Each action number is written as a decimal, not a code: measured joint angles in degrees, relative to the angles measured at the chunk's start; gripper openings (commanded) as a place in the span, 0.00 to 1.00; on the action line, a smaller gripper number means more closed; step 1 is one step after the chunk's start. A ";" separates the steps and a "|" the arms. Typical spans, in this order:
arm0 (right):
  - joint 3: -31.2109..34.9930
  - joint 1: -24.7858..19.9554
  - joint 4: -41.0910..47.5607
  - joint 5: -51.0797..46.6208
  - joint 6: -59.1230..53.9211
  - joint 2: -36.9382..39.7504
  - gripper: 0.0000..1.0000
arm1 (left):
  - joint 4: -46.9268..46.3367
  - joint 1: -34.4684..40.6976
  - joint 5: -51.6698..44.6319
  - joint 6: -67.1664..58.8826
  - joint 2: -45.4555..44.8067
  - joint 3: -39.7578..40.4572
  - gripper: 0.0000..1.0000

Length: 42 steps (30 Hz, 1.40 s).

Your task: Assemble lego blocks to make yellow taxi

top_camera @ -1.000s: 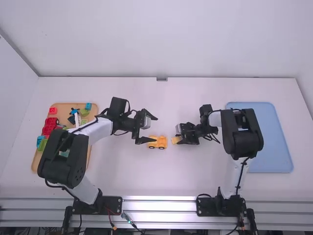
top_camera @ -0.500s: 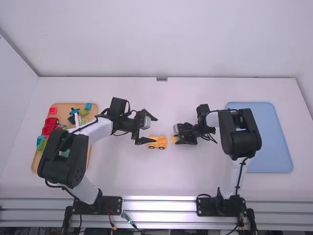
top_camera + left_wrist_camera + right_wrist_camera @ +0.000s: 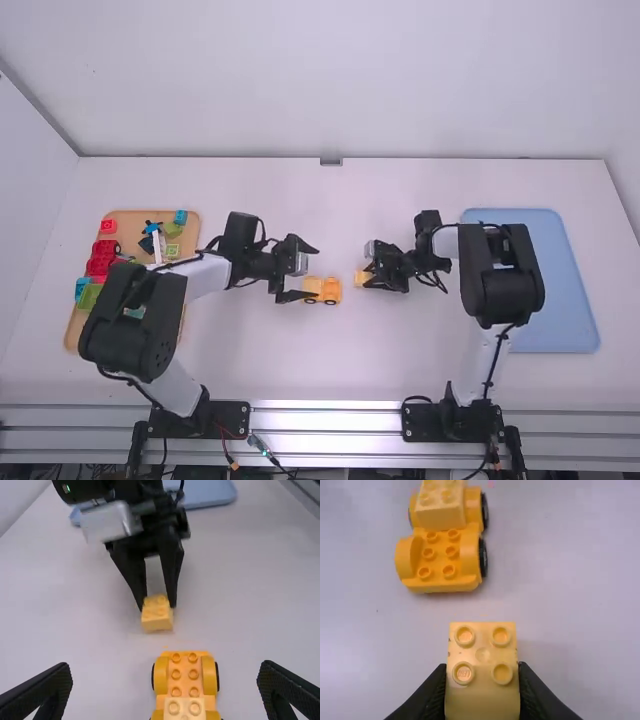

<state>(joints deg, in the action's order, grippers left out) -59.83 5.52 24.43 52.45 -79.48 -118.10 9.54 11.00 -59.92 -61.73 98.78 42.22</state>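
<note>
White table (image 3: 400,370): the middle is being shared by two arms, with pale walls seen behind
Wheeled base (image 3: 436,582): and here the orange-yellow chassis is seen upright on its black wheels at mid-table; six studs are left bare at the end facing the right gripper (image 3: 368,277)
Mounted brick (image 3: 440,517): a paler yellow brick is seated on the chassis, toward its other end, studs up
Held brick (image 3: 482,655): a second pale yellow brick, four studs turned up, is being gripped near the chassis, with a gap left between the two; whether the table is touched by it cannot be told
Right pincer: closed in on the held brick, which is pinched between both fingers
Left gripper (image 3: 318,272): spread wide, nothing pinched, poised at the mounted-brick end of the chassis; whether contact is made cannot be told
Tan tray (image 3: 130,219): over on the left, partly covered by the left arm; a red brick (image 3: 108,226), a red wheeled piece (image 3: 103,257), a cyan brick (image 3: 180,216) and a light green brick (image 3: 173,230) are carried on it
Blue tray (image 3: 550,310): over on the right, partly hidden by the right arm
</note>
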 measured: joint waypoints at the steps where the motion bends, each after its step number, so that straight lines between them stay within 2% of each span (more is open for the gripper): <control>1: 0.00 0.09 0.02 0.07 0.79 0.55 0.27 | 1.44 0.00 0.31 0.50 0.61 -0.50 0.99; 4: 0.00 1.73 -0.28 0.09 5.03 4.31 0.26 | 7.54 0.00 1.51 3.34 5.79 -1.51 0.99; 9: 0.87 5.79 -2.93 -0.52 9.62 9.38 0.26 | 6.80 0.00 1.70 3.19 11.17 -1.09 0.99; 12: 3.50 8.35 -7.50 -1.95 13.03 12.41 0.26 | 5.68 0.00 1.68 2.21 13.86 0.04 0.99; 19: 14.73 13.40 -28.61 -5.53 24.48 16.17 0.34 | 6.93 0.04 1.90 0.94 15.52 1.40 0.98; 22: 18.03 14.27 -34.56 -6.01 28.63 16.17 0.36 | 7.06 0.07 1.92 -0.70 15.52 1.31 0.92; 25: 19.56 14.62 -38.05 -6.27 31.91 16.04 0.36 | 7.26 0.35 1.99 -1.92 15.54 0.74 0.91; 31: 19.39 14.62 -38.56 -6.27 34.75 13.33 0.36 | 7.10 0.85 2.86 -2.80 15.52 0.35 0.87; 34: 17.73 14.73 -34.84 -6.27 34.64 11.15 0.36 | 6.91 0.94 3.06 -2.80 15.54 0.35 0.88; 36: 16.85 14.73 -32.89 -6.32 33.83 10.71 0.33 | 6.84 0.96 3.19 -2.78 15.54 0.35 0.89; 42: 15.28 14.73 -32.50 -6.36 32.81 10.64 0.35 | 7.54 0.96 3.23 -2.36 15.54 0.35 0.88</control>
<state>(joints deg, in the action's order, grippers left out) -44.56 20.25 -8.08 46.09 -46.68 -107.46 17.08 11.97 -56.69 -64.10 114.32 42.57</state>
